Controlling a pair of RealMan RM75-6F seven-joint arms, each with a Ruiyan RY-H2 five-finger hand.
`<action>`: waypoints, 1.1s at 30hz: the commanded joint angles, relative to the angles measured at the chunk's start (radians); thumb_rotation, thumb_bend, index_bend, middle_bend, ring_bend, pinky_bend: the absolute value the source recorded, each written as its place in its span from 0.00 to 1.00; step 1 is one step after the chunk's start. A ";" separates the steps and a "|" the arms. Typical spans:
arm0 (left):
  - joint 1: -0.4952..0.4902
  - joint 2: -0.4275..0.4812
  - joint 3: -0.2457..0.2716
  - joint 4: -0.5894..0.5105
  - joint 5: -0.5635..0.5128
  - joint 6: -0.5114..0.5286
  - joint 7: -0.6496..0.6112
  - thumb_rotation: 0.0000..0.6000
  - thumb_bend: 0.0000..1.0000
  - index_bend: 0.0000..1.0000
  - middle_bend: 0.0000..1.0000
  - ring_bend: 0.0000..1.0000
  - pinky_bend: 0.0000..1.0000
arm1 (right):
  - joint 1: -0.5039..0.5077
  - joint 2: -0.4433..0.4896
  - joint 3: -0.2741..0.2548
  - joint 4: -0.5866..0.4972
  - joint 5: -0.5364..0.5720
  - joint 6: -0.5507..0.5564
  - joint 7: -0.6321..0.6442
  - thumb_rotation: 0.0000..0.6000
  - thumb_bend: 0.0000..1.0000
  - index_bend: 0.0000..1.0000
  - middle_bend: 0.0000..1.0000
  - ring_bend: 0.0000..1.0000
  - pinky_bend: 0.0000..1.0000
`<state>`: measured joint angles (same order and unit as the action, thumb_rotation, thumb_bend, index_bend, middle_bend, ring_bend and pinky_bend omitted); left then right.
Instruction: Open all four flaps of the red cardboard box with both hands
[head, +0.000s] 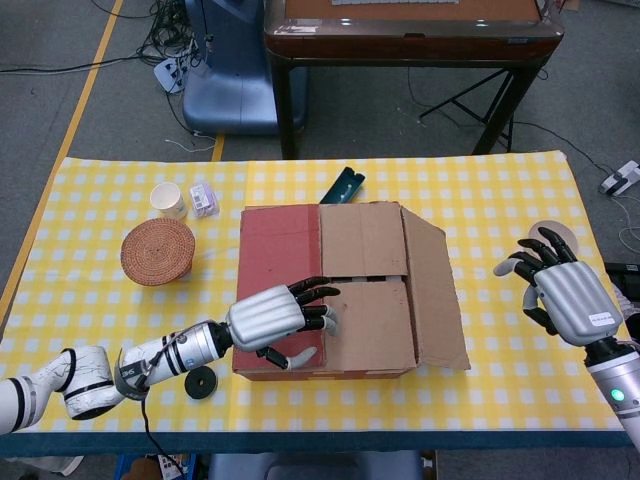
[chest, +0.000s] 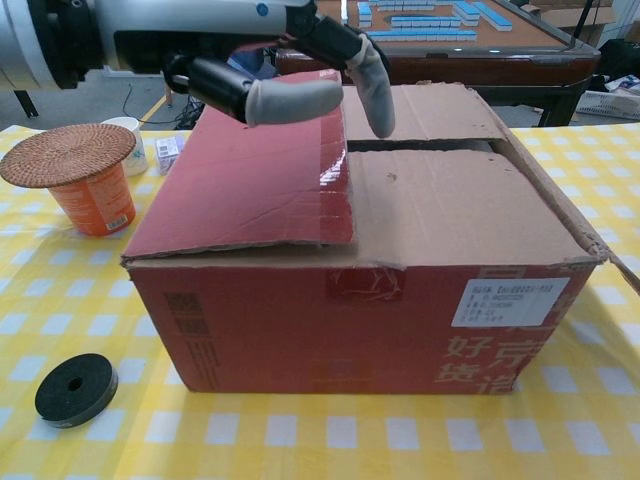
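Observation:
The red cardboard box (head: 340, 290) (chest: 370, 300) stands mid-table. Its left red flap (head: 278, 275) (chest: 250, 170) lies flat over the top. Two brown inner flaps (head: 365, 240) (head: 372, 325) are down, and the right flap (head: 437, 290) slopes outward, partly raised. My left hand (head: 282, 320) (chest: 300, 70) hovers over the red flap's near part, fingers spread, holding nothing. Several fingertips hang past the flap's free edge over the brown flaps. My right hand (head: 562, 297) is spread open to the right of the box, well apart from it, and shows only in the head view.
An orange cup with a woven lid (head: 157, 252) (chest: 80, 165), a paper cup (head: 168, 200) and a small packet (head: 204, 199) stand left of the box. A black disc (head: 201, 382) (chest: 75, 388) lies front left. A dark green object (head: 343, 185) sits behind the box.

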<state>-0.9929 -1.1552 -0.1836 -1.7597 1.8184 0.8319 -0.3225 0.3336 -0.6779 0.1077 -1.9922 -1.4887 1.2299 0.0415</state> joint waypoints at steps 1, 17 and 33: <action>-0.032 -0.041 -0.020 0.001 -0.077 -0.058 0.099 0.30 0.55 0.39 0.28 0.07 0.00 | -0.004 -0.002 -0.001 0.007 -0.004 0.000 0.009 1.00 1.00 0.37 0.35 0.15 0.03; -0.062 -0.113 -0.040 0.014 -0.363 -0.131 0.408 0.08 0.55 0.43 0.33 0.09 0.00 | -0.013 -0.011 0.000 0.034 -0.008 -0.001 0.038 1.00 1.00 0.37 0.35 0.15 0.03; -0.043 -0.083 -0.009 -0.008 -0.428 -0.076 0.546 0.08 0.55 0.44 0.34 0.09 0.00 | -0.023 -0.011 0.001 0.035 -0.010 0.005 0.039 1.00 1.00 0.37 0.35 0.15 0.03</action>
<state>-1.0398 -1.2437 -0.1942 -1.7646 1.3935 0.7505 0.2183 0.3104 -0.6889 0.1092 -1.9573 -1.4983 1.2348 0.0810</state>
